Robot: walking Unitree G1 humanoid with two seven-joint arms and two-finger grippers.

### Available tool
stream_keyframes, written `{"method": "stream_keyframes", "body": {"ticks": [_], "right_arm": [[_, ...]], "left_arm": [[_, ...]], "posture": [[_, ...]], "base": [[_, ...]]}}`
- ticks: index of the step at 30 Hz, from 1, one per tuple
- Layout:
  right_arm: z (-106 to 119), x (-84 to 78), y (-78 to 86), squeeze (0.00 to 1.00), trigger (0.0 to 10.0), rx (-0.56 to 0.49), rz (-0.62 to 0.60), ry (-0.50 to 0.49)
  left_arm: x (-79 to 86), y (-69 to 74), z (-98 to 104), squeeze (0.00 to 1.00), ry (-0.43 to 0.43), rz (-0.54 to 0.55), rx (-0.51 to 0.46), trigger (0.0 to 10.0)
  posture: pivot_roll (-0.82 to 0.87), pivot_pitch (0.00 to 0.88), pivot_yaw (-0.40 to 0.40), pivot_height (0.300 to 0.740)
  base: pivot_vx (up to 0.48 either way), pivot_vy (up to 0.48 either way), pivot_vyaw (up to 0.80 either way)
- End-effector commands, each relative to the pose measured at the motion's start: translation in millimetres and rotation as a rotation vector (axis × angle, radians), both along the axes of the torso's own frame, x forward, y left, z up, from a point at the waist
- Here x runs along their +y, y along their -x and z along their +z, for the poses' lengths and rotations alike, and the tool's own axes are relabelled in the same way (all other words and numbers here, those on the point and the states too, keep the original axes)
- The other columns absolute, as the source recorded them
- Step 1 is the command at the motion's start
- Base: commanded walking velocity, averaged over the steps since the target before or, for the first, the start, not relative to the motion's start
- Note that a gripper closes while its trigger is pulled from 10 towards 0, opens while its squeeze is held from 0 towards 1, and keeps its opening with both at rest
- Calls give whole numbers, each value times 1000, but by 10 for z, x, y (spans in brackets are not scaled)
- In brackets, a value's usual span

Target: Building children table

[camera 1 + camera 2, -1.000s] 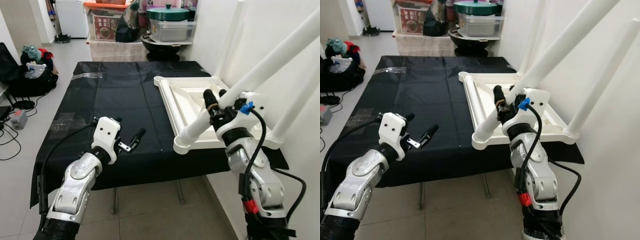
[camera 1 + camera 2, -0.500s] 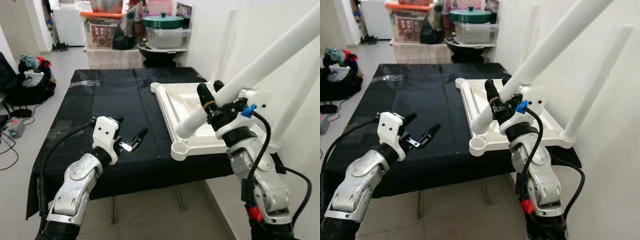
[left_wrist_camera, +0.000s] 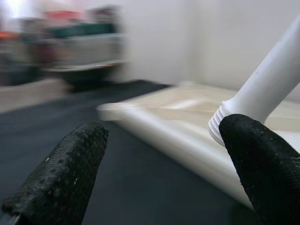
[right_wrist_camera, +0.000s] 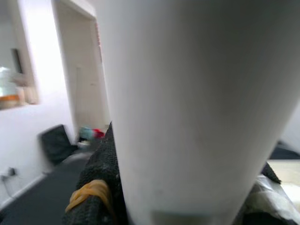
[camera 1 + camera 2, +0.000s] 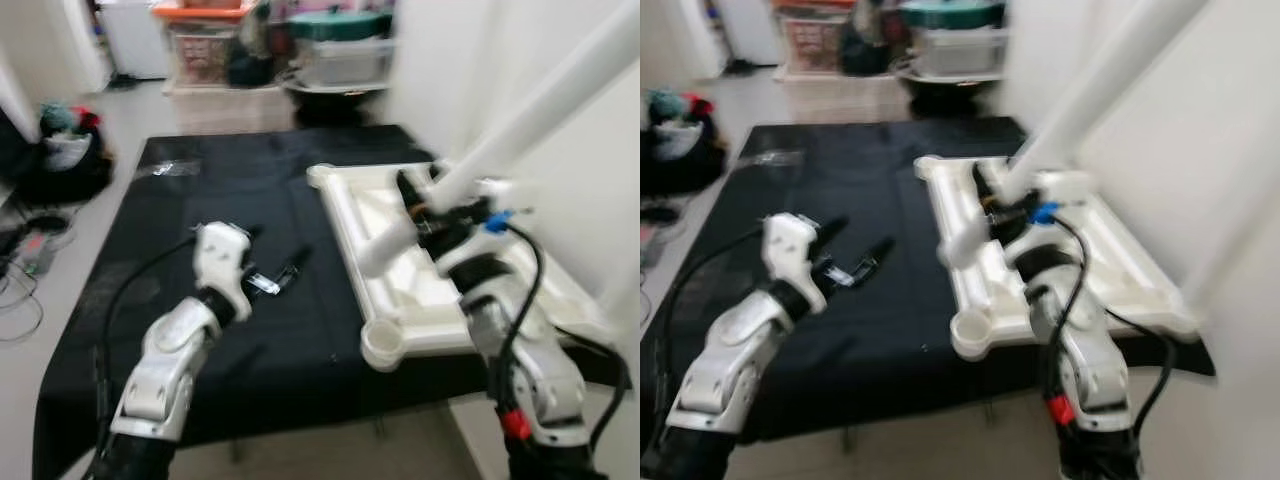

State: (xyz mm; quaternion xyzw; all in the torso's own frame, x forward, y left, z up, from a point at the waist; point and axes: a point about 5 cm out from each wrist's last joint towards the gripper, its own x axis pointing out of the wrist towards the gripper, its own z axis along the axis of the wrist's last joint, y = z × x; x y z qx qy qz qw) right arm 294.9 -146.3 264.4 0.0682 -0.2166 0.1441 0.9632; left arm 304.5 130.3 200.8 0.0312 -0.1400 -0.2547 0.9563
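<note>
While blurred by fresh camera motion, right gripper (image 5: 418,207) still clamped round white leg (image 5: 530,110) above tabletop (image 5: 400,270); left gripper (image 5: 275,272) spread over table (image 5: 200,200).

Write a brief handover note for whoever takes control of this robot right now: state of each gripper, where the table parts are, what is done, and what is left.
Right gripper: shut on a white table leg, held slanted, its threaded lower end above the upturned white tabletop.
Left gripper: open, holding nothing, hovering over the black cloth left of the tabletop.
Tabletop lies upside down on the cloth's right side; its near corner socket is unfilled.
Done: leg picked up and brought over the tabletop.
Left: seat this leg in a socket and screw it in. The head views are blurred, so other legs cannot be confirmed.
</note>
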Motion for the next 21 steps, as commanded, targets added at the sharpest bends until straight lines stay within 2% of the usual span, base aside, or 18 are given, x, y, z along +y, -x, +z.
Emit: {"method": "stream_keyframes", "body": {"ticks": [1,3,5,6,7,9,12,14,17,18,21], "right_arm": [[1,116,48,0,10000,-15,74,10],[-3,122,65,0,10000,-16,115,30],[-8,119,103,0,10000,-15,208,52],[-8,119,103,0,10000,-15,208,52],[-4,91,129,0,10000,-16,269,83],[-3,73,135,0,10000,-14,289,100],[24,-83,116,0,10000,-8,313,203],[34,-127,111,0,10000,-2,322,217],[29,-344,147,0,10000,37,414,318],[29,-344,147,0,10000,37,414,318],[-19,-602,205,0,10000,119,518,413]], "left_arm": [[68,14,-90,0,-18,19,32,10000],[92,16,-101,0,-22,24,33,10000],[128,12,-111,0,-19,31,39,10000],[128,12,-111,0,-19,31,39,10000],[140,11,-124,0,-25,31,42,10000],[145,10,-130,0,-26,31,43,10000],[130,8,-156,0,-30,25,51,10000],[123,10,-162,0,-31,20,54,10000],[96,26,-177,0,-36,-6,56,10000],[96,26,-177,0,-36,-6,56,10000],[113,0,-178,0,-38,-4,52,10000]], "posture": [[49,0,-59,740],[52,0,-61,740],[53,0,-66,740],[53,0,-66,740],[52,0,-69,740],[52,0,-69,740],[45,0,-71,740],[45,0,-71,740],[39,0,-71,740],[39,0,-71,740],[39,0,-70,740]], "base": [[0,0,0],[0,0,0],[0,0,0],[0,0,0],[0,0,0],[0,0,0],[0,0,0],[0,0,0],[0,0,0],[0,0,0],[0,0,0]]}}
